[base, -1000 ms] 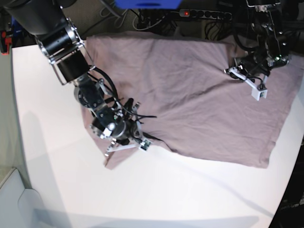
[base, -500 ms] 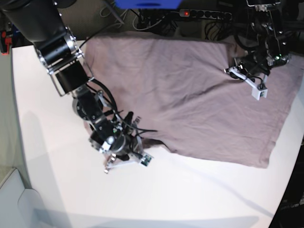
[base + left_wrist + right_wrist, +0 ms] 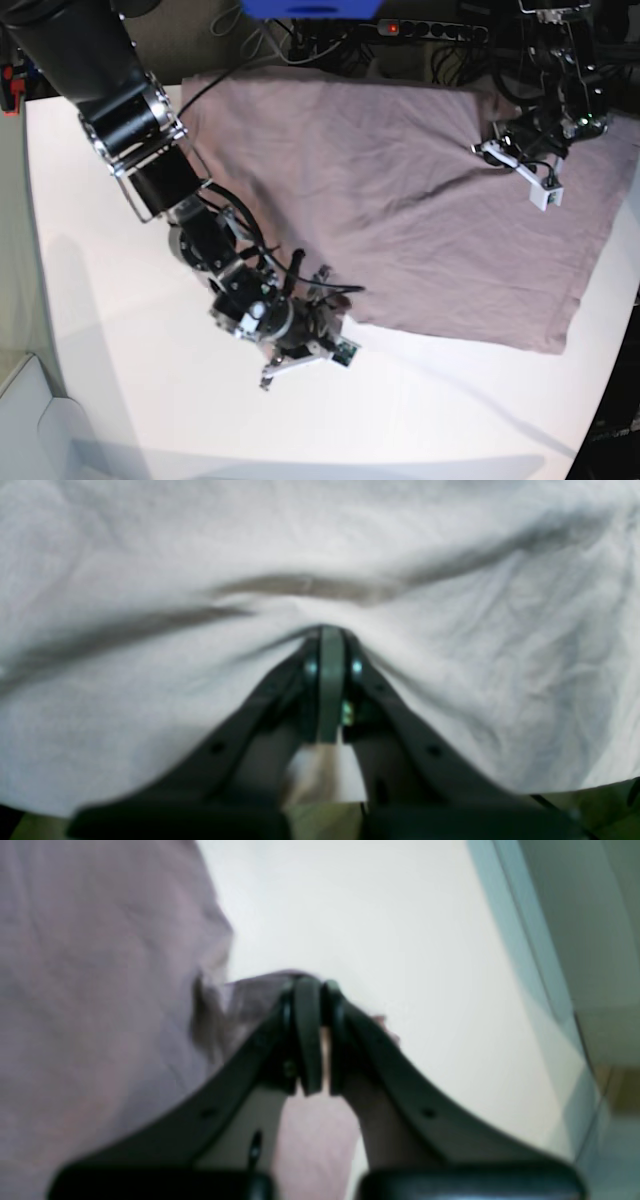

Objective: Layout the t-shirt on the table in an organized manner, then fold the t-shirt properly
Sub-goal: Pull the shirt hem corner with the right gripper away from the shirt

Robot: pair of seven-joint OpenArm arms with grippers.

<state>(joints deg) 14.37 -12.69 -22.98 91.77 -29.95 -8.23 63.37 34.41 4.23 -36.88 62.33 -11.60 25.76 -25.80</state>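
- White tabletop (image 3: 120, 400) is being covered across its far half by the mauve t-shirt (image 3: 400, 200), spread mostly flat.
- Near-edge fabric is being pinched by the closed right gripper (image 3: 315, 1005); a far-side ridge is being clamped by the closed left gripper (image 3: 330, 650).
- Laying out is judged underway; next, the held edge needs drawing taut and smoothing.

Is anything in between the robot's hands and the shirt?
No. Both are already pinching it: the right gripper is shut on the t-shirt edge, the left gripper on a fold of it.
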